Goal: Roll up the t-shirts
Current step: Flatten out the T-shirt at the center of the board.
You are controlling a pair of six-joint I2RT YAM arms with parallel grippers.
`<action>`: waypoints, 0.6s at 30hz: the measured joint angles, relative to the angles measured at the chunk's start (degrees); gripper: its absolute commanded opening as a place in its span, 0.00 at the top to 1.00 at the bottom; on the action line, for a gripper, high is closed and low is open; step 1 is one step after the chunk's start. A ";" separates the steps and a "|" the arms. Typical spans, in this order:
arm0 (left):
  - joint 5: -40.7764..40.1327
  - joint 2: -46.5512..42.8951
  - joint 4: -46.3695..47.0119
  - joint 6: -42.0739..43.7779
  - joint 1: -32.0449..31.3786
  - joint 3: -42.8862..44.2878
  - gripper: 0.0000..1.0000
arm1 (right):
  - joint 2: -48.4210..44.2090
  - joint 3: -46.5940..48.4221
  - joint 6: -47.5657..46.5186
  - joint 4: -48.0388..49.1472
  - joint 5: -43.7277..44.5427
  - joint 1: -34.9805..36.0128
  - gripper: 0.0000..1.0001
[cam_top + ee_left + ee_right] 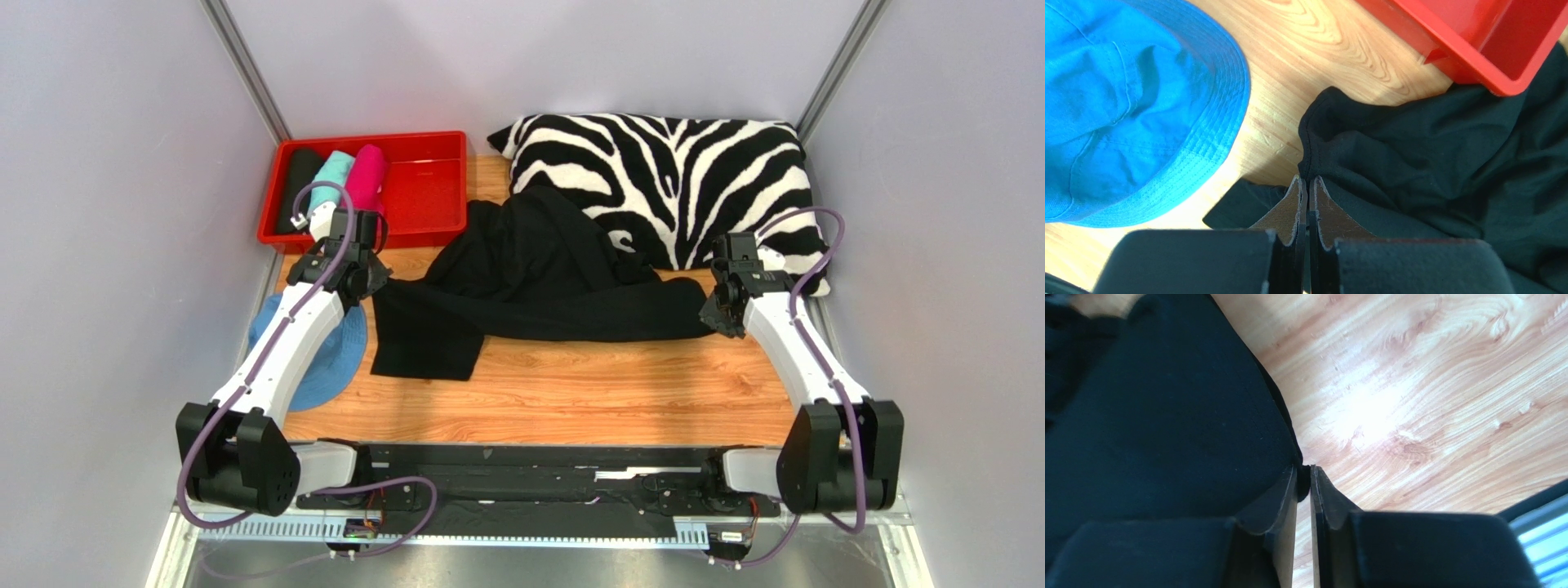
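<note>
Well, starting at my own fingertips: my left gripper (pixel 1308 180) is pressed tight together, and the rim of the black t-shirt (pixel 540 276) runs right into the tips, so I judge I have a pinch of its edge there. My right gripper (pixel 1305 471) is all but closed, with only a sliver showing between the pads and a dark nub of the same shirt caught in it — a grip on the far hem, as best I can tell. Between the two the shirt lies crumpled across the wooden table (pixel 589 380), bunched high in the middle and lapping against the zebra pillow (pixel 662 172) behind it. Beside my left wrist sits a blue hat (pixel 1125 110), just clear of the cloth. Further back, the red tray (pixel 423 184) holds three finished bundles side by side: a black roll (pixel 298 184), a teal roll (pixel 329 181) and a pink roll (pixel 364 178). So most of the job looks done — this big one is what remains, and by my reckoning it needs stretching flat, folding narrow and rolling up.
</note>
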 measured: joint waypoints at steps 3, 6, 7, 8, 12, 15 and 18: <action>0.55 0.37 0.07 0.00 0.00 -0.17 1.00 | 4.42 0.04 -0.33 -0.79 -1.09 0.00 0.50; 1.29 0.92 0.17 0.00 0.00 -0.20 1.00 | 7.78 -0.15 -0.33 -0.81 -2.45 -0.02 0.50; 1.46 0.98 0.24 0.00 0.00 -0.20 1.00 | 7.87 -0.72 -0.22 -0.63 -2.89 -0.02 0.50; 1.68 1.01 0.44 0.00 0.02 -0.26 1.00 | 7.45 -1.31 -0.07 -0.63 -2.95 -0.02 0.51; 2.10 1.01 1.07 0.00 0.00 -0.70 1.00 | 4.72 -4.72 0.59 0.00 -2.95 -0.04 0.53; 2.32 1.01 1.42 0.00 0.00 -1.36 1.00 | 2.54 -8.00 1.55 1.51 -3.04 -0.04 0.52; 2.56 1.01 1.55 0.00 0.00 -1.84 1.00 | 2.49 -10.49 2.43 3.67 -3.65 -0.09 0.52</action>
